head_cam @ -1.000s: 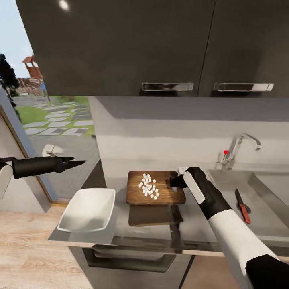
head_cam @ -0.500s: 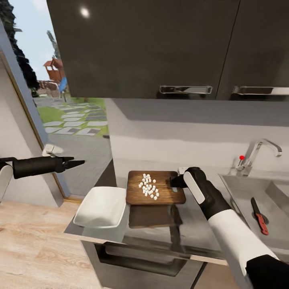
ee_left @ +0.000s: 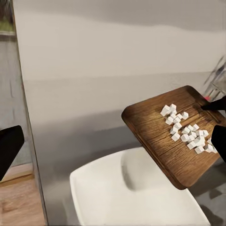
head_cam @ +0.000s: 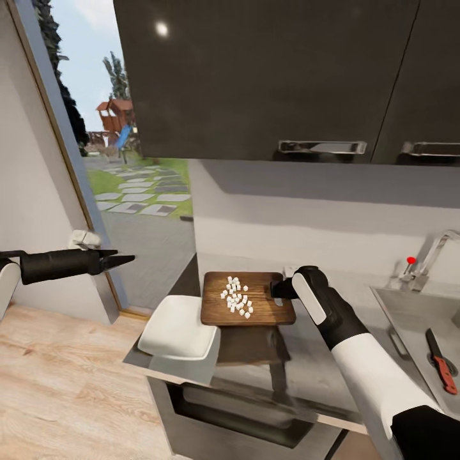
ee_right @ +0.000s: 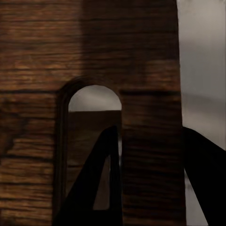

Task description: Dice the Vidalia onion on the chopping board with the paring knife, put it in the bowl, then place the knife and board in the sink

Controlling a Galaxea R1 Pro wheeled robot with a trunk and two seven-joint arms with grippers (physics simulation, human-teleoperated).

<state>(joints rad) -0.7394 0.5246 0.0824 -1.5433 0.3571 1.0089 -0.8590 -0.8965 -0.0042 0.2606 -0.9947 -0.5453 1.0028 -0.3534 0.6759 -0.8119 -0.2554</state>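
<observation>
- The right end effector grips the rectangular dark brown wooden chopping board at its short edge by the slot-shaped handle hole; one finger passes through the slot and the other lies outside the edge, closed on the strip of wood between them.
- The board is held level above the glossy grey worktop, with small white onion dice heaped near its middle.
- The shallow white squarish bowl sits just beside and below the board's far short edge, at the worktop's end corner.
- The left end effector hangs well apart over the light wood floor, holding nothing; I cannot tell how far it is parted.
- The red-handled paring knife lies in the grey steel sink.
- Against a second ago the whole view has swung left, so bowl, sink and tap sit further right in the picture; board and arms keep their places in it.
- Past the bowl the worktop ends at open floor.
</observation>
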